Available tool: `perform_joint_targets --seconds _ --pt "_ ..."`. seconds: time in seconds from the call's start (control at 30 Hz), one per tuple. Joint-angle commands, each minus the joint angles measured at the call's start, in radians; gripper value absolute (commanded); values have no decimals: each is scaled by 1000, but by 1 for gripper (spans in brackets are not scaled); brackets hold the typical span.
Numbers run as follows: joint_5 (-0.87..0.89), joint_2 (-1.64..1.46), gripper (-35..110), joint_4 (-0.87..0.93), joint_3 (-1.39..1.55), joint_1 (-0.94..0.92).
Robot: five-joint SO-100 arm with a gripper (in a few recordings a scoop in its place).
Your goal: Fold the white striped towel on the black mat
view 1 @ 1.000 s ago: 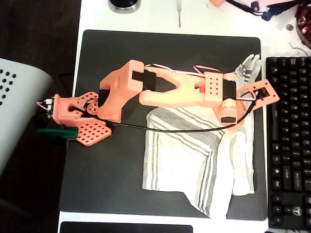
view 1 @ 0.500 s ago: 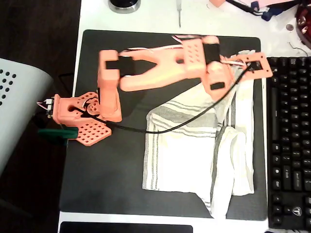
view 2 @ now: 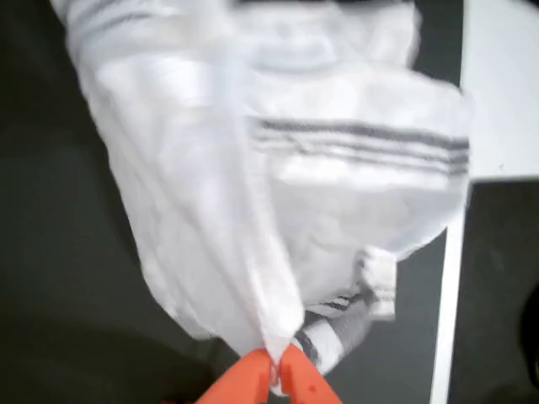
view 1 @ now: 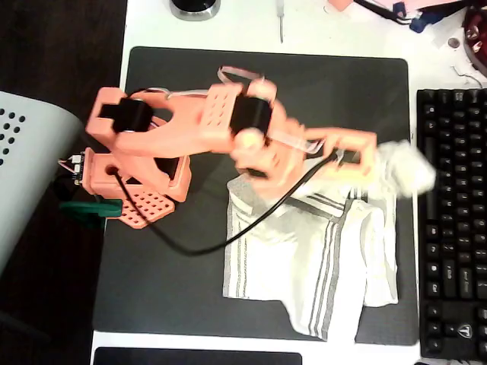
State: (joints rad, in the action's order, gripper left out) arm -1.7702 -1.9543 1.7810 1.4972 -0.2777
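Note:
The white striped towel lies crumpled on the right half of the black mat in the overhead view. One corner of it is lifted and blurred near the keyboard. My orange gripper is raised over that corner. In the wrist view the gripper is shut on a pinch of the towel, and the cloth hangs from the orange fingertips in a bunch with grey stripes showing. The mat lies dark beneath it.
A black keyboard runs along the mat's right edge, close to the lifted cloth. The arm's orange base stands at the mat's left edge, with a black cable looping over the mat. Small items lie on the white table behind.
The arm has swung back and folded toward its base, and the gripper has risen with a towel corner. The towel's right side has been pulled up and shifted.

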Motion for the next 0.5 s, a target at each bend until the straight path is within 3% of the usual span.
perform_joint_targets --seconds 0.0,0.23,0.47 --pt "-81 -80 0 18 78 -127" --pt "-279 -11 0 -152 219 -407" --pt "-370 35 5 -457 399 -499"
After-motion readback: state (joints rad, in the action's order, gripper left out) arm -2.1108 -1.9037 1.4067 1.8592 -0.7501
